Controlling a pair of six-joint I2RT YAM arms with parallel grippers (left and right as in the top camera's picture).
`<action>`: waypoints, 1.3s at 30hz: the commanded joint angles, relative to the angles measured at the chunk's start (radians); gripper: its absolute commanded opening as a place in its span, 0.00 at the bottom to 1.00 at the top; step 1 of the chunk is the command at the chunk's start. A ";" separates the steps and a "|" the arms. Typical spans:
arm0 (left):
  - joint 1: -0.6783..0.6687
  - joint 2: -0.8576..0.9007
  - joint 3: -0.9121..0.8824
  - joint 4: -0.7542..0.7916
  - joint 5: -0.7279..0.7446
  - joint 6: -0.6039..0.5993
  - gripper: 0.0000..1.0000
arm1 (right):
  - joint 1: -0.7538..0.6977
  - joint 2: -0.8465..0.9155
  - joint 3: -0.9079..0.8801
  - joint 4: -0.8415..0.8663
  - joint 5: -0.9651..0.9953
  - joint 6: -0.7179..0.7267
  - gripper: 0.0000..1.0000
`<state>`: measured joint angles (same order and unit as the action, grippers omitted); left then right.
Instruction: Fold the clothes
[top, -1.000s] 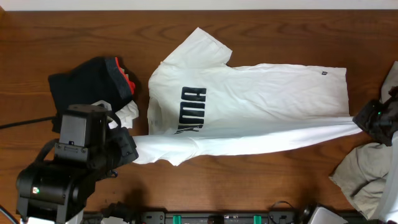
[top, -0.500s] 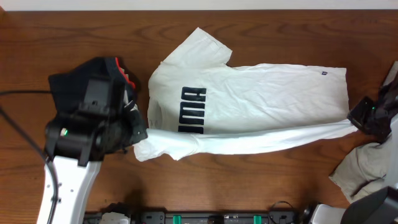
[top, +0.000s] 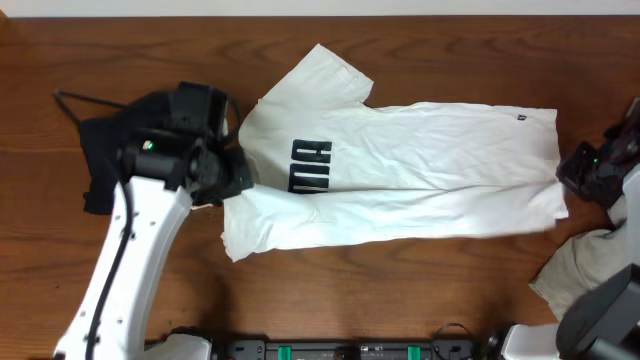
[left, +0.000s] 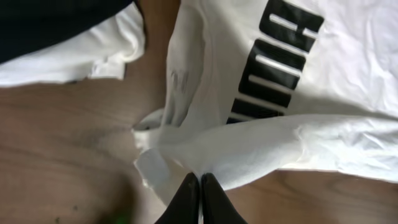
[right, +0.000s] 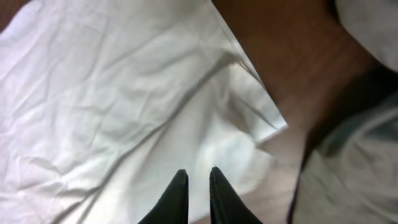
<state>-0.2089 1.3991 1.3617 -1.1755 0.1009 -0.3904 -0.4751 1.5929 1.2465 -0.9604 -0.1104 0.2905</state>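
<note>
White T-shirt (top: 420, 150) is laid flat across the middle of the table (top: 400, 300), collar end to the left, with its near edge doubled up over the black lettering. Left gripper (left: 198, 179) is seen closed, clamped on a fold of the shirt at the collar end. Right gripper (right: 195, 174) is placed at the hem corner, fingers a narrow gap apart over the cloth; a pinch cannot be confirmed. A dark garment (top: 105, 150) is noted at left, a pale garment (top: 580, 280) at right.
</note>
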 joint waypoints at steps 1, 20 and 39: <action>0.000 0.064 -0.004 0.042 -0.016 0.043 0.06 | 0.019 0.045 0.011 0.036 -0.015 0.040 0.11; 0.000 0.183 -0.004 0.145 -0.016 0.081 0.11 | 0.029 0.108 -0.091 -0.045 0.019 0.027 0.60; 0.000 0.183 -0.004 0.130 -0.016 0.084 0.12 | 0.015 0.107 -0.346 0.201 0.031 0.089 0.31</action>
<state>-0.2089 1.5833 1.3617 -1.0412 0.0971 -0.3164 -0.4561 1.6978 0.8986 -0.7628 -0.0891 0.3672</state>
